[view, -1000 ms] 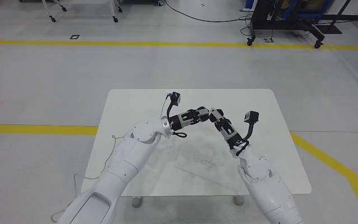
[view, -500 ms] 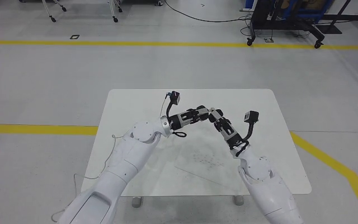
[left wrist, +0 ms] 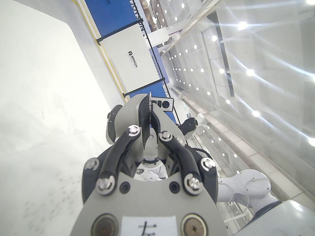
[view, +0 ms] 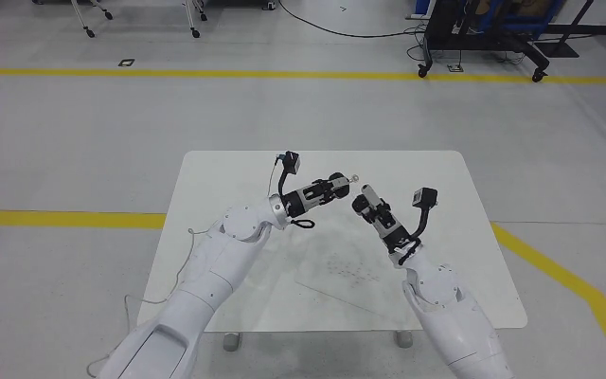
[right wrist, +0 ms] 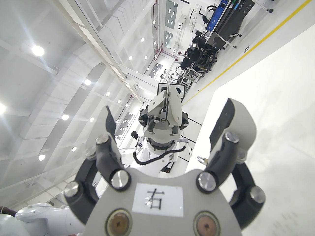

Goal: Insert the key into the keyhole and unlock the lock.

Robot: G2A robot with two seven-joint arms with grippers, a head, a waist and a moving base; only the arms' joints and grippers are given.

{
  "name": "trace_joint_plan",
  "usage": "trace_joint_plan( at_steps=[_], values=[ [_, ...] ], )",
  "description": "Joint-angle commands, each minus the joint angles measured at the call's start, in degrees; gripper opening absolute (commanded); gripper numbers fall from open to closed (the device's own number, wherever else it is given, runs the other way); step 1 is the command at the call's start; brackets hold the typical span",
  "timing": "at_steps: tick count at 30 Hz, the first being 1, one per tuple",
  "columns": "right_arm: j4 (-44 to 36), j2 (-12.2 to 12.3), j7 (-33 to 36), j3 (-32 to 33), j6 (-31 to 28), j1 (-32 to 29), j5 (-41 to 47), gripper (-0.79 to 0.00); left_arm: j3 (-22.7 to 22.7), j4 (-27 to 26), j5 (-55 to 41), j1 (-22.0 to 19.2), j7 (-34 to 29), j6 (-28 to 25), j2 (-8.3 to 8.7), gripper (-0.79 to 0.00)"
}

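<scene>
Item one, left gripper (left wrist: 150,110): we record it clamped on the key (left wrist: 149,100), a thin metal blade seen edge-on between the pads. Its tip stands just past the fingertips, and it is held above the far middle of the white table (view: 445,275). Item two, right gripper (right wrist: 169,106): we note its jaws spread wide and empty, facing the left gripper, near it but apart.
</scene>
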Motion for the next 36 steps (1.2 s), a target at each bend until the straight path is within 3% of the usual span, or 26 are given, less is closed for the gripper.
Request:
trace_joint_plan(
  at_steps=[1,4,6,8,14,18,22,24,25,27,30,36],
  values=[
    [0.0,0.0,0.0,0.0,0.0,0.0,0.0,0.0,-0.03,-1.17,2.21,0.24,1.23,0.64,0.18,-0.785],
    [-0.15,0.12,2.08,0.64,0.36,-0.25,3.2,0.0,-1.18,-3.95,7.19,0.72,1.17,2.39,1.18,-0.785],
    [0.22,1.21,10.41,3.84,0.06,0.72,0.6,0.0,-2.44,-6.87,11.12,1.4,-1.05,3.5,2.23,-0.785],
    [0.71,2.28,20.62,7.45,1.15,1.55,4.94,0.0,-3.99,-10.7,12.56,2.91,-4.32,5.51,3.26,-0.785],
    [2.05,5.62,54.83,15.49,10.08,6.71,11.71,0.0,-8.9,-21.98,13.11,8.02,-12.77,10.9,5.84,-0.785],
    [6.85,6.42,67.11,15.64,10.94,10.15,16.78,0.0,-9.44,-25.73,18.05,9.54,-15.01,12.84,6.83,-0.785],
    [11.25,6.36,70.92,12.18,9.37,13.25,17.1,0.0,-8.52,-27.21,17.29,10.51,-15.61,13.11,6.98,-0.785],
    [13.21,6.13,70.51,10.55,8.58,14.52,18.04,-0.169,-8.14,-27.27,15.67,10.79,-15.66,12.55,6.96,-0.785],
    [14.22,6.02,69.9,9.83,8.25,15.16,18.28,-0.179,-7.98,-27.2,15.0,10.84,-15.67,12.15,6.95,-0.785],
    [15.99,5.78,68.87,8.61,7.66,16.3,19.41,-0.302,-7.79,-26.94,13.53,10.93,-15.46,11.3,6.93,-0.785],
    [18.35,5.6,69.09,7.13,7.12,17.96,20.61,-0.397,-7.64,-26.52,12.43,10.7,-15.84,10.46,7.02,-0.785],
    [20.94,5.6,70.01,5.21,7.2,20.66,21.71,-0.471,-7.5,-25.67,12.41,9.91,-15.56,10.29,7.28,-0.785]
  ],
)
